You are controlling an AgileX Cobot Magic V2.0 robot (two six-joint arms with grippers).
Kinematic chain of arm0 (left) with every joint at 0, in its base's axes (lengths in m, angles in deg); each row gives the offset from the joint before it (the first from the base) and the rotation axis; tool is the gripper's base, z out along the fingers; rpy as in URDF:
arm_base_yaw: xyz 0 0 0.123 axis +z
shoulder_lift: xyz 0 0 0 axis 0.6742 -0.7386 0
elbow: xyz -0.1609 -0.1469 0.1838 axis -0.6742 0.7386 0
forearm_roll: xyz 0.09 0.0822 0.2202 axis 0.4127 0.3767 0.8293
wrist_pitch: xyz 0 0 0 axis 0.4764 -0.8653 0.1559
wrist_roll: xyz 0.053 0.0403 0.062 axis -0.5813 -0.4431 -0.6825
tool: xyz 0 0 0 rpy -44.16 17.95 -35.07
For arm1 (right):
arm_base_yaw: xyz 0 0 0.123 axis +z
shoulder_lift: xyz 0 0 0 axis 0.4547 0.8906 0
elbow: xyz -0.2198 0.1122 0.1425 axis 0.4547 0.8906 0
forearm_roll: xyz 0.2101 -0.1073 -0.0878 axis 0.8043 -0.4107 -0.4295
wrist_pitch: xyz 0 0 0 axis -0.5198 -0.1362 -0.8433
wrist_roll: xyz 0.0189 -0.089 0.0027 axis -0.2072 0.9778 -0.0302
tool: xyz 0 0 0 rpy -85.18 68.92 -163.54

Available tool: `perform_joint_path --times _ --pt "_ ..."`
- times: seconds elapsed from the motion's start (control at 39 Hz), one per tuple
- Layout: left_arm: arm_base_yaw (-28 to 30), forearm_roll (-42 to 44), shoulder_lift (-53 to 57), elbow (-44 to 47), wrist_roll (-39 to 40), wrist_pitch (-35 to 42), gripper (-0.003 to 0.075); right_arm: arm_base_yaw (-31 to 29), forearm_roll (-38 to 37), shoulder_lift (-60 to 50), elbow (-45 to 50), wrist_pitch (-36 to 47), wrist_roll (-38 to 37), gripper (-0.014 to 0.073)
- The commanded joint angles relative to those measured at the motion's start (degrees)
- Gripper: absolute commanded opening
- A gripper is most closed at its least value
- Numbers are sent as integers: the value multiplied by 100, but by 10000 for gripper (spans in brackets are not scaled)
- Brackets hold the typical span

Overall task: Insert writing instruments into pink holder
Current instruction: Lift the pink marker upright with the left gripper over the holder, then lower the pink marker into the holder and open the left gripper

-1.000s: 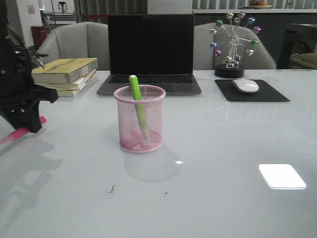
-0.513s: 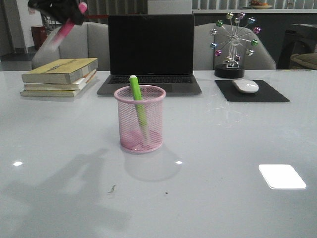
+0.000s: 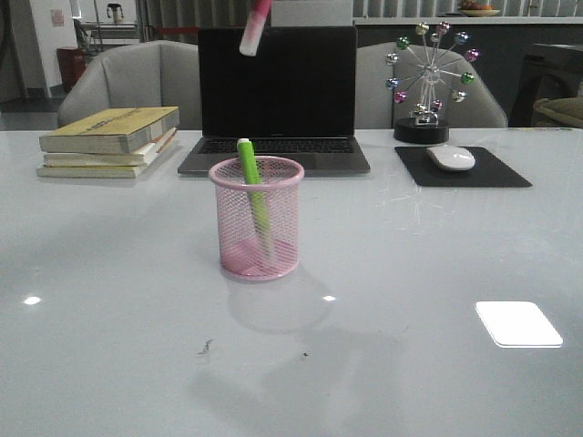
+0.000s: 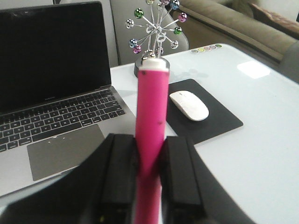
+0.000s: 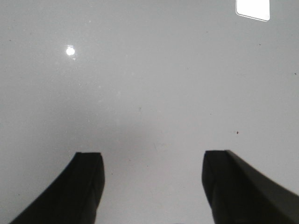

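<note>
The pink holder (image 3: 257, 218), a round wire-mesh cup, stands on the table in front of the laptop. A green marker (image 3: 252, 188) leans inside it, its top poking above the rim. The pink marker (image 3: 255, 29) hangs tip-down at the top edge of the front view, high above the cup and a little behind it. In the left wrist view my left gripper (image 4: 148, 149) is shut on the pink marker (image 4: 152, 112), which sticks out past the fingers. My right gripper (image 5: 152, 161) is open over bare table, holding nothing. Neither gripper body shows in the front view.
A laptop (image 3: 277, 96) sits behind the cup. A stack of books (image 3: 109, 138) lies at the back left. A white mouse (image 3: 451, 157) on a black pad (image 3: 496, 171) and a ferris-wheel ornament (image 3: 426, 82) are at the back right.
The pink marker has risen from low at the left edge to the top left, then moved right until it hangs above the cup. The left arm has left the front view.
</note>
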Motion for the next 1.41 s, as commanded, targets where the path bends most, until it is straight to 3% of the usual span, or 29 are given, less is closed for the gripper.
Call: perform_joint_path --times 0.0,0.36,0.67,1.38 --pt "-104 -500 415 341 17 1328 101 -34 -63 -89 -74 207 30 551" --pt "-637 -618 416 1398 351 3142 101 -34 -88 -89 315 124 35 551" --pt "-670 -958 182 1963 374 3787 101 -34 -88 -89 387 163 35 551" --pt "-670 -939 182 2134 488 3661 106 -34 -88 -89 387 367 35 551"
